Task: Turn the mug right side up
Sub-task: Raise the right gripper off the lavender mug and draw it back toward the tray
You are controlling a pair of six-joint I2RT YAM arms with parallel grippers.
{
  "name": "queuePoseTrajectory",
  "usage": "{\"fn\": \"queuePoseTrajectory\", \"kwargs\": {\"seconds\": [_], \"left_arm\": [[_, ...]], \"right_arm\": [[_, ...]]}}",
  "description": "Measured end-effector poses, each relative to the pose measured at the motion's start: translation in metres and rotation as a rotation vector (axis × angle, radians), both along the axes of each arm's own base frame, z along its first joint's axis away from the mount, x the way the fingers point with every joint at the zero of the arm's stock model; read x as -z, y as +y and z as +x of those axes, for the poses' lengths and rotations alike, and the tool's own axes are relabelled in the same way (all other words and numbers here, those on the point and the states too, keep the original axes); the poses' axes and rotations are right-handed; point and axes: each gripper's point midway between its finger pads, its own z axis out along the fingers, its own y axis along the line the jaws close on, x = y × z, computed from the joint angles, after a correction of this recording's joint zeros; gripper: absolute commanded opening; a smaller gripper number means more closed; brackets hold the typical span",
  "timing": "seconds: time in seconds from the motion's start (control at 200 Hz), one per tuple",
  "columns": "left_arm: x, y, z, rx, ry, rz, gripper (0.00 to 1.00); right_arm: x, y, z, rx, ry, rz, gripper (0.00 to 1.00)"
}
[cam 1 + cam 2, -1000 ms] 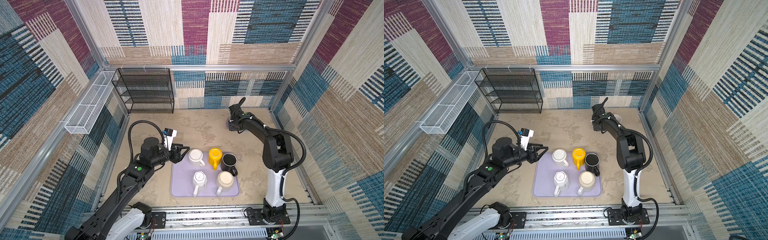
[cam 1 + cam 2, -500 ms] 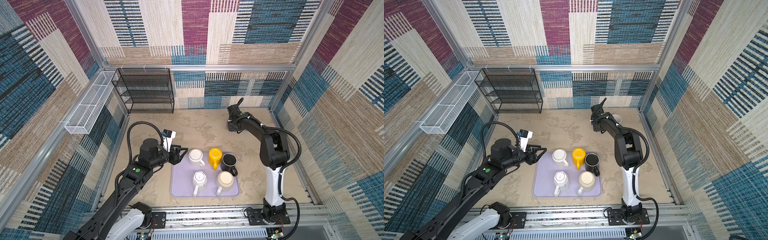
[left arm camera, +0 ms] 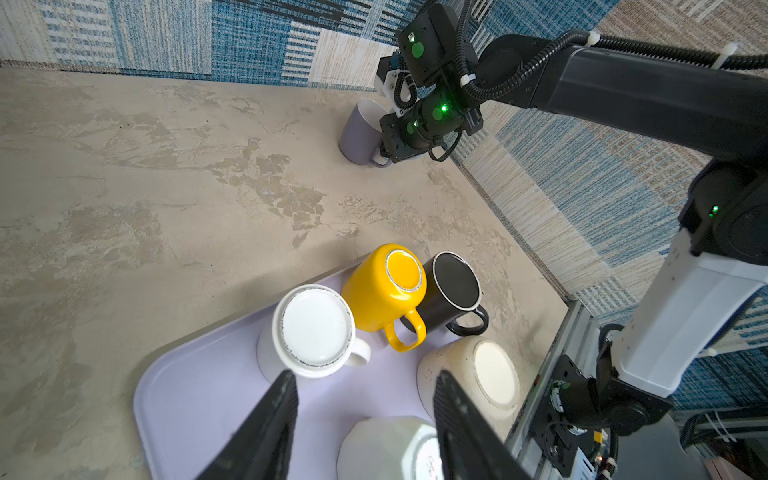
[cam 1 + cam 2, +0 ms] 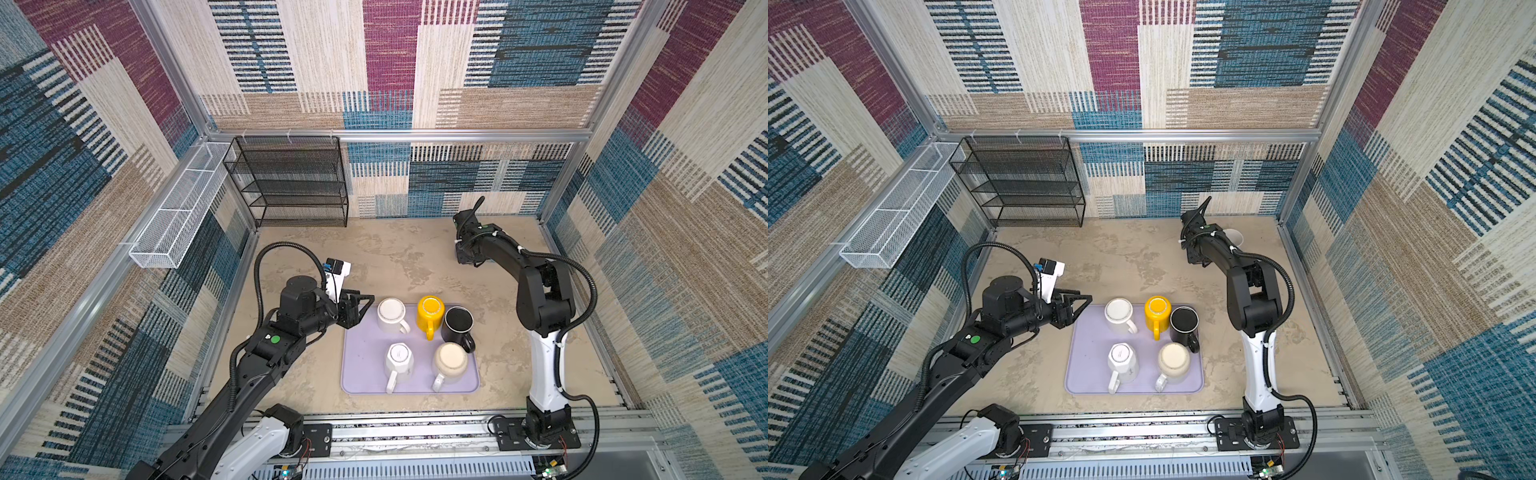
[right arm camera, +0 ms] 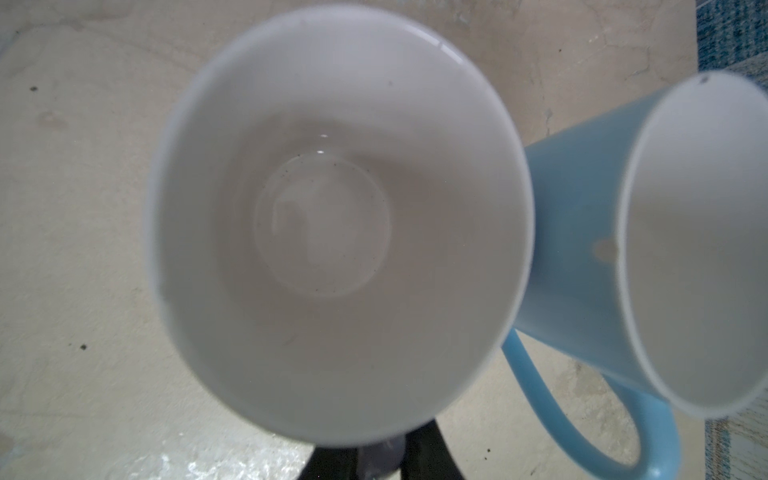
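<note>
A lavender mug [image 3: 360, 132] with a white inside [image 5: 332, 228] stands mouth up at the back right of the table, and its rim [image 4: 1234, 237] peeks out behind the arm. My right gripper [image 5: 380, 455] is shut on its lavender handle, seen from across the table as the black gripper [image 3: 392, 143] beside the mug. My left gripper [image 3: 361, 380] hangs open and holds nothing, just above the left end of the lilac tray [image 4: 362, 374], beside an upside-down white mug [image 4: 391, 314].
Several more mugs sit bottom up on the tray: yellow [image 4: 430, 312], black [image 4: 457, 324], faceted white [image 4: 399, 359], cream [image 4: 451, 360]. A light blue mug [image 5: 582, 249] stands mouth up right beside the lavender one. A black wire shelf [image 4: 291, 183] stands at the back left.
The right gripper with the mug has shifted slightly to the left and down. The left arm has eased a little away from the tray.
</note>
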Motion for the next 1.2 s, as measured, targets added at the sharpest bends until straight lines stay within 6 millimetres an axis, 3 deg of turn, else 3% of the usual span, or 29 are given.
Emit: {"fn": "queuePoseTrajectory", "kwargs": {"seconds": [0.155,0.621,1.197], "left_arm": [[0.001,0.001,-0.001,0.000,0.008,0.004,0.54],[-0.005,0.001,-0.001,0.003,0.001,0.016,0.53],[-0.007,0.002,-0.003,0.006,0.006,0.025,0.53]], "right_arm": [[0.000,0.000,0.000,0.000,0.001,-0.001,0.18],[-0.009,0.002,0.006,0.000,-0.025,0.007,0.46],[-0.017,0.020,-0.004,-0.055,-0.035,0.126,0.36]]}}
